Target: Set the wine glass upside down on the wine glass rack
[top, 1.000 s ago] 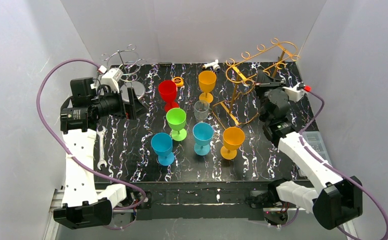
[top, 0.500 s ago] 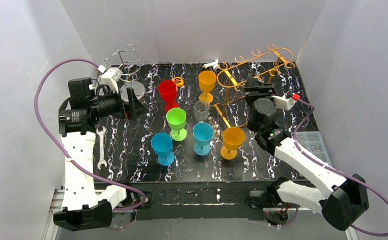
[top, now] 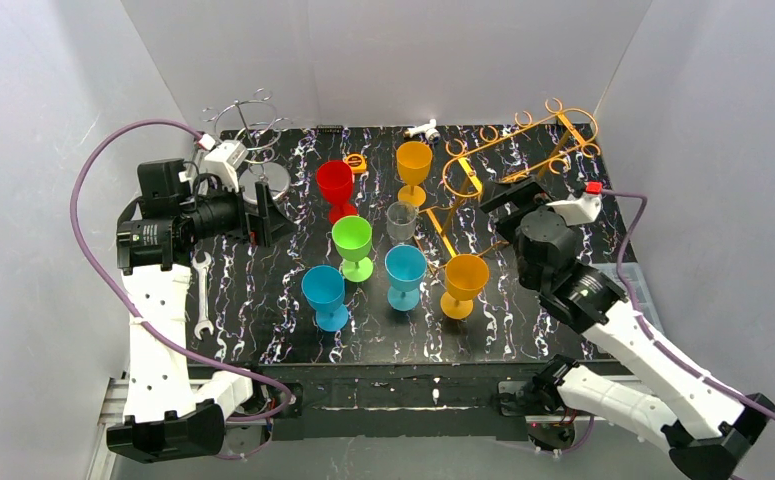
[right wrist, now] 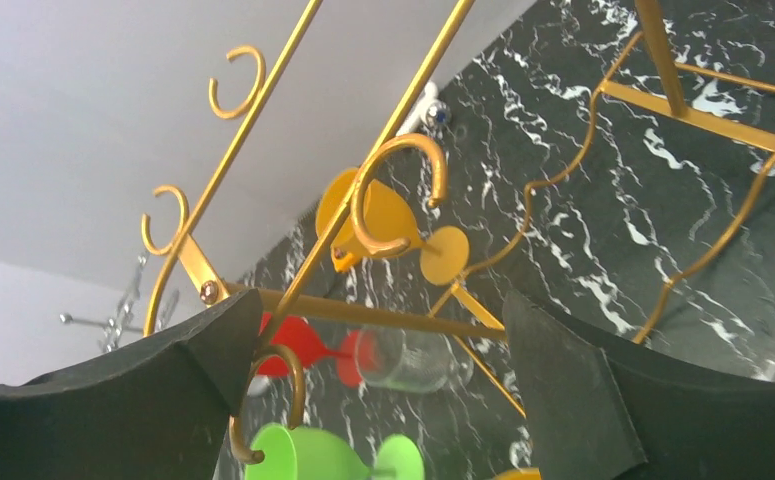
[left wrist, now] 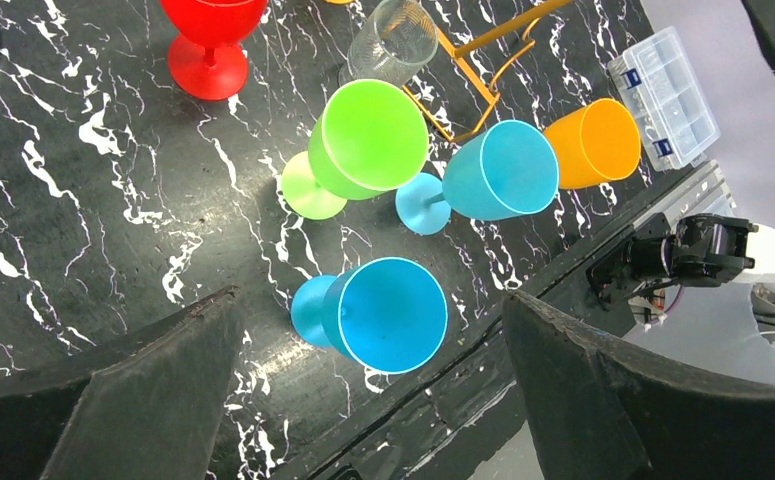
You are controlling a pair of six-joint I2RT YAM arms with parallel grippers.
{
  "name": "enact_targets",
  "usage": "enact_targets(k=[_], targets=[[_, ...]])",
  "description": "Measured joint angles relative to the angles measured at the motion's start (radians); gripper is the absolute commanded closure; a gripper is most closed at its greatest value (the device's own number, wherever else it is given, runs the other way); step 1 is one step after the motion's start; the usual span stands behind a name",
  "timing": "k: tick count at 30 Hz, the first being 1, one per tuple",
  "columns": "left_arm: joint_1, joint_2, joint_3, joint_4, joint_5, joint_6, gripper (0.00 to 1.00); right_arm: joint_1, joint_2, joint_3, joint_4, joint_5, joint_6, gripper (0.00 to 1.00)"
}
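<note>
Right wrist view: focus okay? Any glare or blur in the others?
Right wrist: gold rack sharp, right fingers dark and soft-edged up close. Left wrist: blue cup crisp, left fingers likewise soft. Top external: even light, faint shadows on table.

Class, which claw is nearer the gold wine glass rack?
Right. The right claw is close beside the gold wine glass rack; the left claw is far off, past the goblets.

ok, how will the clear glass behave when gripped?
The clear glass looks smooth and thin-walled: probably slippery, possibly fragile. It stands upright, taller than wide, so a sideways push would likely tip it against the green goblet or rack.
</note>
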Motion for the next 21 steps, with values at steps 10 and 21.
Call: enact_targets(k=[10, 21], targets=[[0.000, 0.000, 0.007, -0.043, 0.004, 0.020, 0.01, 0.019, -0.027, 0.126, -0.265, -0.075, -0.128, 0.02], [0.000, -0.017, 0.013, -0.052, 0.018, 0.013, 0.01, 0.020, 0.172, 0.272, -0.224, -0.082, -0.219, 0.02]])
